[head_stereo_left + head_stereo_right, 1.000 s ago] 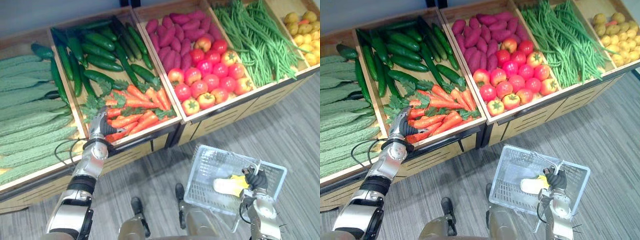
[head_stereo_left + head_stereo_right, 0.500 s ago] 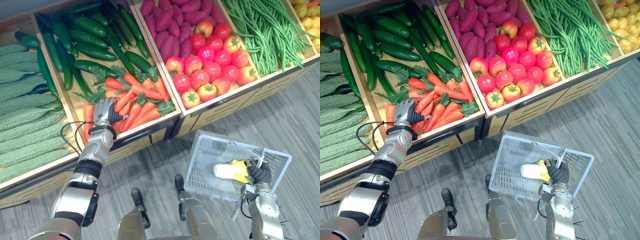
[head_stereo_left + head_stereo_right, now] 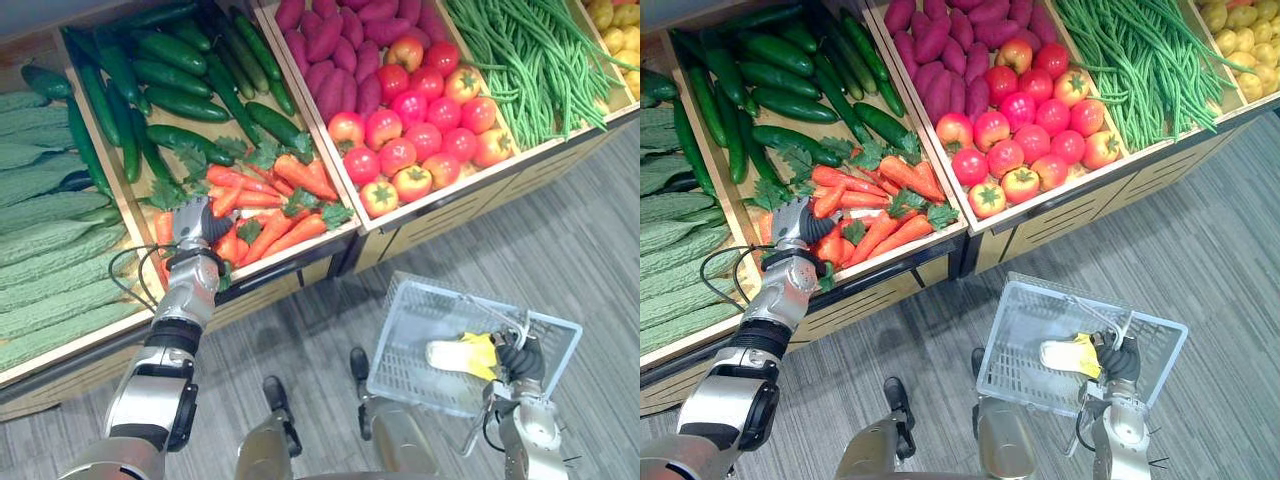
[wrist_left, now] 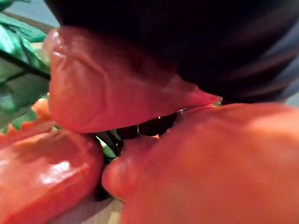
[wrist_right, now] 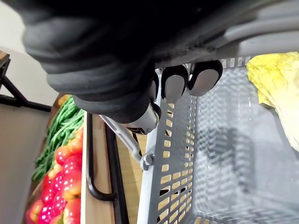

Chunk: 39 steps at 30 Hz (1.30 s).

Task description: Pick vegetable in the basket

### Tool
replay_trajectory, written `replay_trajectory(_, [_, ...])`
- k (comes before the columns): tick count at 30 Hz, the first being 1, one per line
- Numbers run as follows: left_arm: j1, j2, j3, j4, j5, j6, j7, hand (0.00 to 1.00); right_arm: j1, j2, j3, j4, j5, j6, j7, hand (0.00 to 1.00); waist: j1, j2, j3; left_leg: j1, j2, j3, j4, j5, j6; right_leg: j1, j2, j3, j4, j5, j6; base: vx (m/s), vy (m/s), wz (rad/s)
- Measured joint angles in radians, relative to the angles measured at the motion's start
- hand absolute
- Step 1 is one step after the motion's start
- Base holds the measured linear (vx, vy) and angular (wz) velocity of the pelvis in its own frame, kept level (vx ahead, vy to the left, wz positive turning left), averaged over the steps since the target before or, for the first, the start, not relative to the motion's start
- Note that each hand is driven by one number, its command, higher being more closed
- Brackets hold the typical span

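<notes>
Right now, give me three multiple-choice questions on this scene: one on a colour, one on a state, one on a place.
1. What colour is the vegetable lying in the basket?
A) purple B) dark green C) pale yellow
2. What is the right hand doing?
A) open, touching nothing B) fingers curled round the basket's handle C) pressed flat on the vegetable
3. Where is the left hand?
A) among the carrots B) inside the basket C) on the handle

Answers: 1 C, it shows pale yellow against the grey mesh. 2 B, the right wrist view shows dark fingertips wrapped over the grey handle. 3 A, carrots lie all round the left hand in the crate.
</notes>
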Motion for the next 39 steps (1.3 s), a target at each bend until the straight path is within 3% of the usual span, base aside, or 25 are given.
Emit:
replay_trajectory(9, [0.104,-0.004,0.123,-0.284,-0.081,0.019,0.09,1.0,0.0,0.018,0.001,0.0,0.0,0.0,0.001,1.0,0.002,0.006,-0.002,0.02,-0.006,-0.001,-0.001,0.0,0.0,0.03,0.0,0.001,-0.024,0.007,0.003,0.0,0.0,0.0])
replay_trajectory(13, [0.172,-0.056,0.148,-0.433,-0.134,0.014,0.129,1.0,-0.003,0.022,0.0,0.009,-0.001,0.0,0.001,1.0,0.011,0.008,-0.003,0.027,-0.01,-0.006,-0.001,0.0,0.001,0.042,0.0,-0.002,-0.028,0.007,0.003,0.0,0.0,0.0])
replay_trajectory(15, [0.236,-0.137,0.153,-0.496,-0.219,-0.014,0.145,1.0,-0.015,0.023,-0.004,0.039,-0.001,0.0,0.001,1.0,0.018,0.017,-0.016,0.036,-0.014,-0.016,-0.003,0.0,0.002,0.055,0.001,-0.005,-0.032,0.006,0.004,0.01,-0.001,0.09])
replay_trajectory(21, [0.4,-0.277,0.175,-0.583,-0.349,-0.058,0.146,1.0,-0.016,0.039,-0.008,0.044,-0.001,0.009,0.001,1.0,0.026,0.048,-0.058,0.074,-0.021,-0.014,-0.03,-0.001,0.003,0.083,-0.002,-0.005,-0.033,0.002,0.009,0.0,0.002,0.01])
replay_trajectory(23, [0.469,-0.324,0.18,-0.619,-0.405,-0.094,0.145,1.0,-0.017,0.039,-0.008,0.044,-0.002,0.013,0.001,1.0,0.03,0.055,-0.081,0.102,-0.02,-0.008,-0.04,-0.001,0.003,0.108,-0.001,-0.003,-0.043,0.001,0.01,0.01,0.009,-0.04])
replay_trajectory(32, [0.558,-0.422,0.172,-0.707,-0.582,-0.179,0.105,1.0,0.009,0.071,-0.016,0.015,-0.004,0.027,-0.005,1.0,0.038,0.054,-0.153,0.149,-0.018,0.013,-0.065,-0.002,-0.005,0.137,-0.001,0.001,-0.045,-0.006,0.021,0.01,0.004,-0.04])
replay_trajectory(35, [0.58,-0.438,0.145,-0.731,-0.64,-0.197,0.082,1.0,0.026,0.086,-0.016,-0.012,-0.006,0.03,-0.008,1.0,0.054,0.05,-0.166,0.163,-0.016,0.036,-0.062,-0.007,-0.005,0.139,0.002,0.023,-0.044,-0.006,0.021,0.02,0.01,-0.2])
replay_trajectory(39, [0.581,-0.446,0.098,-0.735,-0.7,-0.204,0.076,1.0,0.02,0.093,-0.013,-0.049,-0.014,0.032,-0.016,1.0,0.064,0.045,-0.168,0.162,0.002,0.092,0.02,-0.063,-0.008,0.133,0.016,0.079,-0.025,-0.007,0.024,0.01,0.016,-0.44])
